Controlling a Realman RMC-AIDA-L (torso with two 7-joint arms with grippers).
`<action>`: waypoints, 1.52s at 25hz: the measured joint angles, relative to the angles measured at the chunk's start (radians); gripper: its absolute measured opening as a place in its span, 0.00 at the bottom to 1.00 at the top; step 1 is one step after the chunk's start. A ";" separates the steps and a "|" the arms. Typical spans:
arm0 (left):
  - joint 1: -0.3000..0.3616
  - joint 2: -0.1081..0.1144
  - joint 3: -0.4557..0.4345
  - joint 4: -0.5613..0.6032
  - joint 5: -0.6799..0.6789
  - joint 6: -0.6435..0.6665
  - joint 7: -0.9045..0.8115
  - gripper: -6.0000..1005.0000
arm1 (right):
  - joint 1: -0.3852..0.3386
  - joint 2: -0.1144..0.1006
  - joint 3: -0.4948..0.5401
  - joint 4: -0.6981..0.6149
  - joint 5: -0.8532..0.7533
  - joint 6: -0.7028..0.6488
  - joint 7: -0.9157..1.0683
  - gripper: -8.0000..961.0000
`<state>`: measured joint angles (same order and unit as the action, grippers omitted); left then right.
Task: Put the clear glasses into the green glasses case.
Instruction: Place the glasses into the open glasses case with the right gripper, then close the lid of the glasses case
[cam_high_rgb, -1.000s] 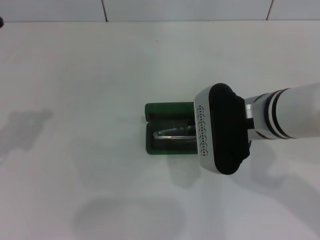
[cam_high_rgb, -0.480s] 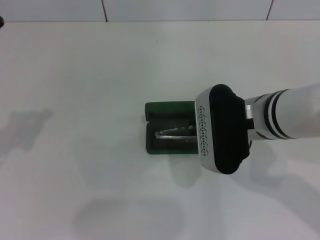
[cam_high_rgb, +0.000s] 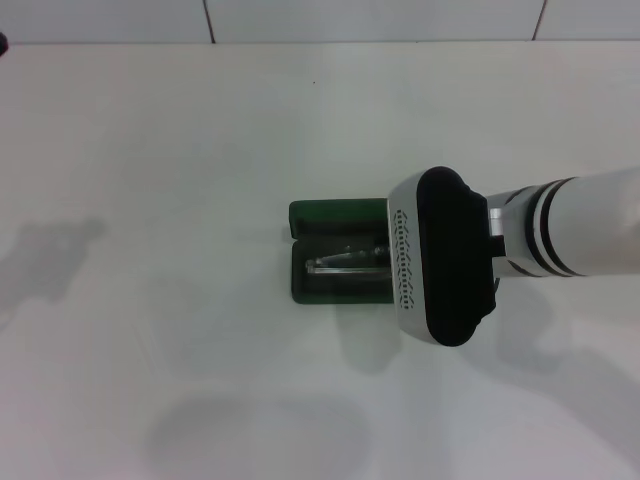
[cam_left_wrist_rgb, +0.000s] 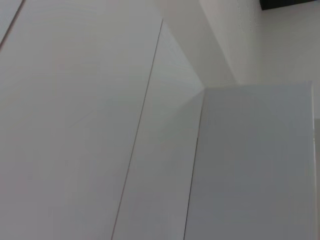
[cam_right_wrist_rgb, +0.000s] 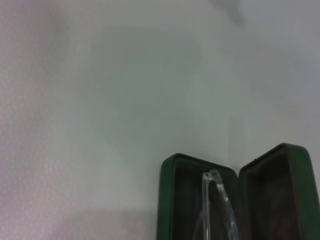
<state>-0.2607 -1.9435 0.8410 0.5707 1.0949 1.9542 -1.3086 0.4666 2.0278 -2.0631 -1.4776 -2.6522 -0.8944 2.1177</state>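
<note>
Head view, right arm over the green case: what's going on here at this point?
The robot's right arm reaches in over the open green glasses case on the white table. The clear glasses are over the case's lower half; the right wrist view shows them within that dark-lined half, beside the raised lid. The right gripper itself is hidden under the wrist housing, so whether it grips them can't be seen. The left arm is off to the side, its camera showing only white panels.

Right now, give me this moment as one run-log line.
stage: placing | clear glasses: over open green glasses case | right gripper: above case, fingers hidden | left arm: out of view | table
</note>
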 joint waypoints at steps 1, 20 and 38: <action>0.000 0.000 0.000 -0.003 0.000 0.000 0.002 0.05 | 0.000 0.000 -0.001 0.000 0.000 0.001 0.000 0.14; 0.008 0.000 0.000 -0.006 0.000 0.000 0.006 0.05 | -0.011 0.000 -0.015 -0.013 0.000 0.015 0.002 0.24; 0.027 0.001 0.000 -0.001 -0.003 0.008 0.001 0.05 | -0.158 -0.003 -0.043 -0.263 0.018 0.031 0.004 0.30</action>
<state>-0.2338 -1.9428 0.8406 0.5702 1.0922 1.9626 -1.3076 0.3087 2.0247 -2.1064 -1.7405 -2.6344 -0.8634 2.1214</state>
